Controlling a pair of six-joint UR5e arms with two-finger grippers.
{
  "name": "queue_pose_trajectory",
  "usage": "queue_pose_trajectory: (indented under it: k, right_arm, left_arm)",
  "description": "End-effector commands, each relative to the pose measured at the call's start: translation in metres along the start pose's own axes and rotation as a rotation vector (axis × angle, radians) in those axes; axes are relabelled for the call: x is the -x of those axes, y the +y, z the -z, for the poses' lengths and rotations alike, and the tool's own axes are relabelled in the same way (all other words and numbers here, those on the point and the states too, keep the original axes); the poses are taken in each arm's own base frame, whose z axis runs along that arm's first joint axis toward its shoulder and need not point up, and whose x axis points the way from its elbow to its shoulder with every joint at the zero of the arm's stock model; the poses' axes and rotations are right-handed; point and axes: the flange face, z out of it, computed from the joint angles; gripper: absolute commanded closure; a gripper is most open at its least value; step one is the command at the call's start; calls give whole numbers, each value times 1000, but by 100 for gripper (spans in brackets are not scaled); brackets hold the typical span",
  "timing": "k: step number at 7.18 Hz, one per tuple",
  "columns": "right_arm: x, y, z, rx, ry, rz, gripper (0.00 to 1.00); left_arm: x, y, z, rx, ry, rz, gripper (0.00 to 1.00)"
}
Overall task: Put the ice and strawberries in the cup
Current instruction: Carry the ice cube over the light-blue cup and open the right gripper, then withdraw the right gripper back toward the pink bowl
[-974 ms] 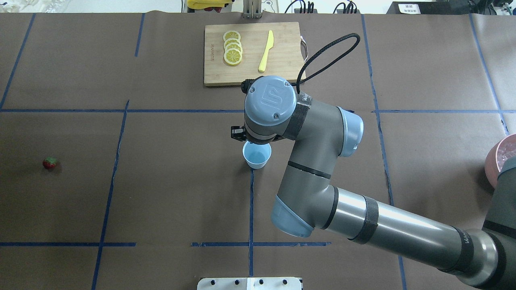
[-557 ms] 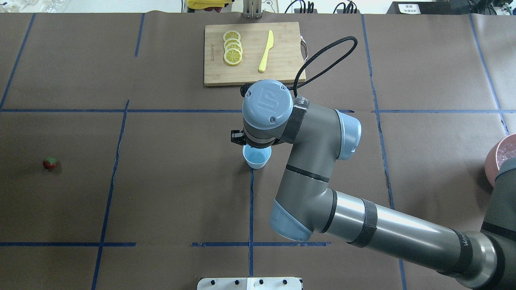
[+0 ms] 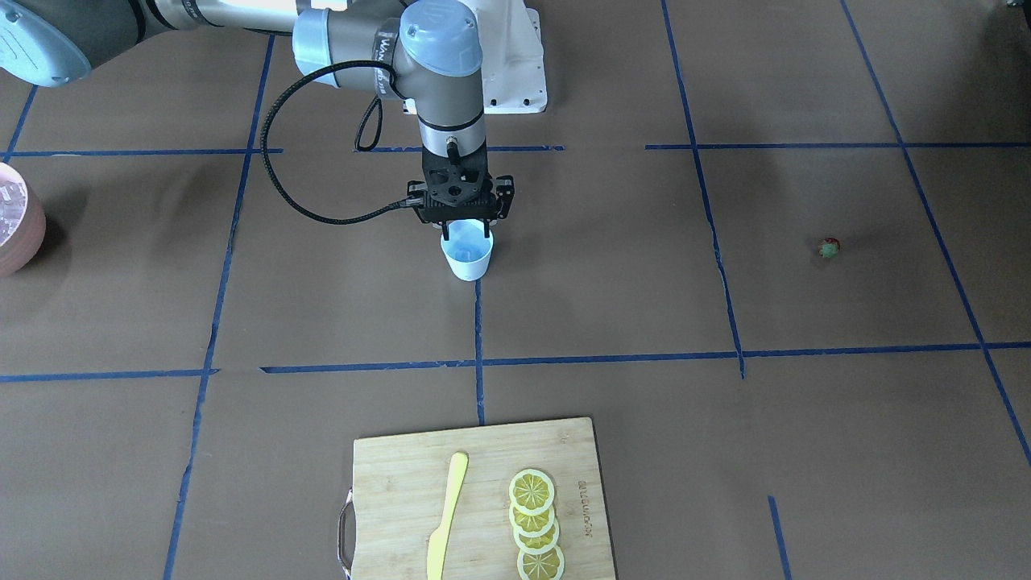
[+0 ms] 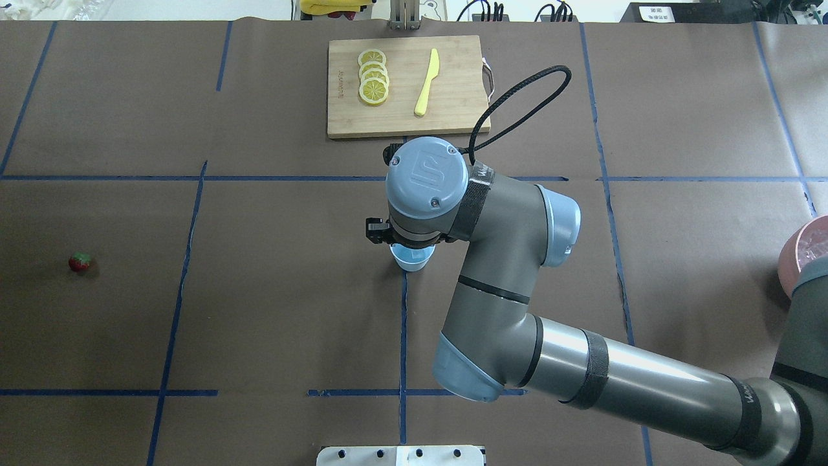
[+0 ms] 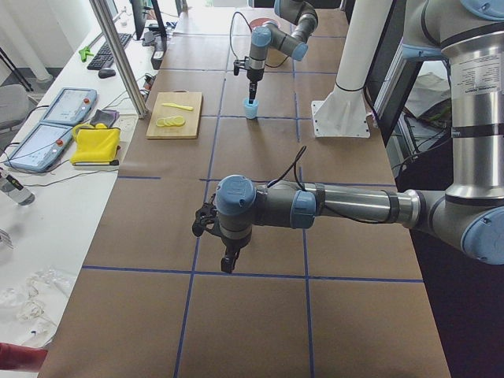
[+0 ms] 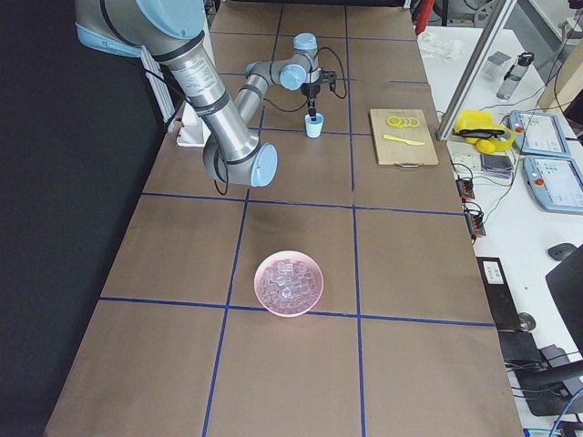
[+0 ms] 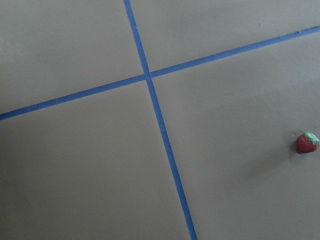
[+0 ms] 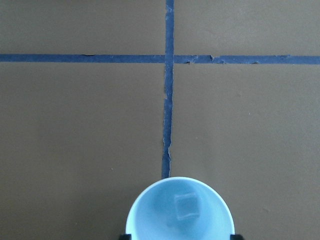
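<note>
**Strawberry** (image 4: 79, 261): one, lying alone on the surface (image 4: 259, 310) at the far left of my overhead view. In my left wrist view it sits at the right edge, mid-height, green cap toward the upper right. It therefore lies off to that side of the left hand (image 5: 227, 264), not beneath it. That hand shows only low-centre in the left side view, and I cannot tell its opening or contents.

**Cup** (image 4: 409, 260): centre frame, upright, with one ice cube (image 8: 186, 206) on its bottom. The right hand (image 3: 465, 232) hangs directly over the rim, fingers spread about cup-wide, holding nothing.

**Pink bowl** (image 6: 258, 284): at the overhead view's right edge, holding the spare ice (image 6: 290, 282).

**Judgement:** the berry is well apart from the cup and nearer my left arm. That hand must first shift toward its wrist view's right edge.
</note>
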Motion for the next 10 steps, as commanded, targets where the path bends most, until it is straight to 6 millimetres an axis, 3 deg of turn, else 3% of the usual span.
queue_pose_trajectory:
  k: [1, 2, 3, 5, 6, 9, 10]
  right_arm:
    - [2, 4, 11, 4, -11, 7, 2]
    - [-14, -6, 13, 9, 9, 3, 1]
    - [-59, -32, 19, 31, 9, 6, 1]
    - [-181, -74, 46, 64, -2, 177, 1]
    - [-255, -85, 51, 79, 26, 260, 1]
    - [-471, -87, 72, 130, -3, 471, 1]
    - [-525, -78, 81, 144, -4, 504, 1]
  left_arm:
    - [0, 0, 0, -1, 0, -1, 0]
    - [-1, 0, 1, -1, 0, -1, 0]
    - [0, 0, 0, -1, 0, -1, 0]
    - [0, 0, 1, -1, 0, 1, 0]
    - [0, 0, 0, 0, 0, 0, 0]
    - [-1, 0, 0, 0, 2, 0, 0]
    - [0, 1, 1, -1, 1, 1, 0]
